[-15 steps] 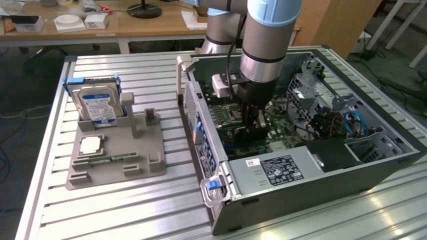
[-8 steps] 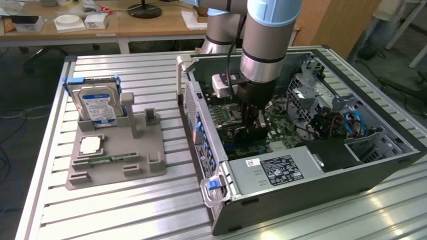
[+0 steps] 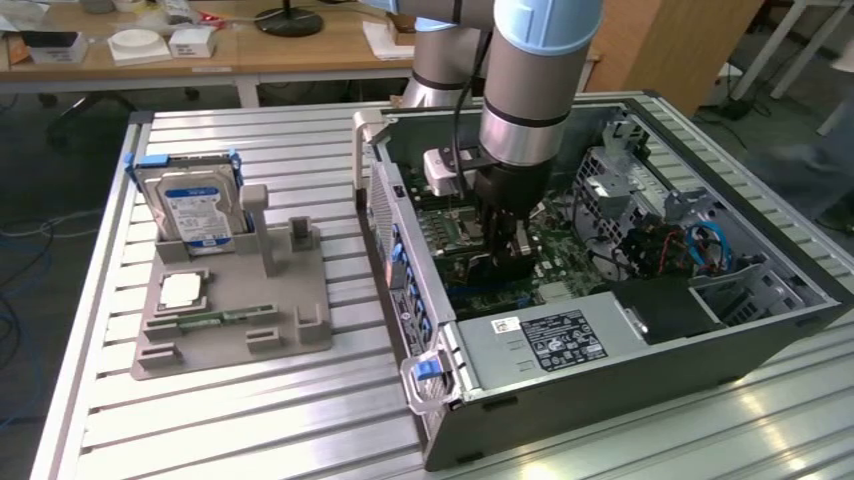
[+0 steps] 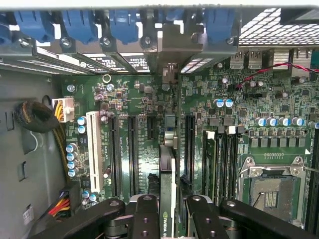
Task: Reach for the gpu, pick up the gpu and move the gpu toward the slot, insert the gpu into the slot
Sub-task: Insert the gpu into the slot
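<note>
I see the pincer (image 4: 168,219) pinching the gpu (image 4: 168,174) between its two black fingers (image 4: 144,219). The card stands edge-on, its slim dark edge running straight away from the fingers over the motherboard (image 4: 149,99). In the exterior view, the pincer (image 3: 505,262) is lowered inside the open computer case (image 3: 641,350), close above the board, with the arm (image 3: 527,90) descending vertically into the case from above.

In the wrist view, the gpu lies in line with the gap between long black expansion slots (image 4: 132,154); I cannot tell whether its lower edge touches a slot. A white slot (image 4: 93,149) sits further out, near a bundle of coloured cables (image 4: 60,112). On the other side, I note the memory slots (image 4: 224,164) and the empty processor socket (image 4: 269,191). Blue retaining clips (image 4: 79,25) line the rear wall of the case.

In the exterior view, the case lies on its side on the slatted metal tabletop (image 3: 240,430). Toward the exterior view's left, well apart from the case, a grey fixture tray (image 3: 240,310) carries an upright hard drive (image 3: 198,210), a processor chip (image 3: 180,292) and a small green memory stick (image 3: 227,318).
</note>
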Available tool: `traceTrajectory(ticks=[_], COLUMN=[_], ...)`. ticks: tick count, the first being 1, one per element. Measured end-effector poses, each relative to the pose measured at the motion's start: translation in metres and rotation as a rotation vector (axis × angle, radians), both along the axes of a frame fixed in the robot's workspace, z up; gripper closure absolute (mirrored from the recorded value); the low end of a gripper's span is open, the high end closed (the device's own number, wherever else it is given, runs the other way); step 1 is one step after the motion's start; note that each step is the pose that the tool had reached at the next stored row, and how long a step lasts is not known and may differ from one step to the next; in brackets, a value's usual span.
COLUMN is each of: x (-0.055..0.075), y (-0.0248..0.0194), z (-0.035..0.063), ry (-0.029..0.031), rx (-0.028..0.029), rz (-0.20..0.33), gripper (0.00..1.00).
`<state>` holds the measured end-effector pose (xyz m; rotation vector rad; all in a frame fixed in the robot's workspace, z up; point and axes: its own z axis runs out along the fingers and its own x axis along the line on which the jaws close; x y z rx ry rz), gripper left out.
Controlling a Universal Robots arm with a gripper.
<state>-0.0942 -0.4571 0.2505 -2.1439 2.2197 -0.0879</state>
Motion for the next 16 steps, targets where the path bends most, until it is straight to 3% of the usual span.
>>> traceTrajectory(ticks=[12,16], x=[0.0,0.0], y=[0.0,0.0], z=[0.0002,0.0042], ry=[0.0,0.0001], rx=[-0.0001,-0.0002], rz=[0.0,0.0], gripper=[0.74,0.74])
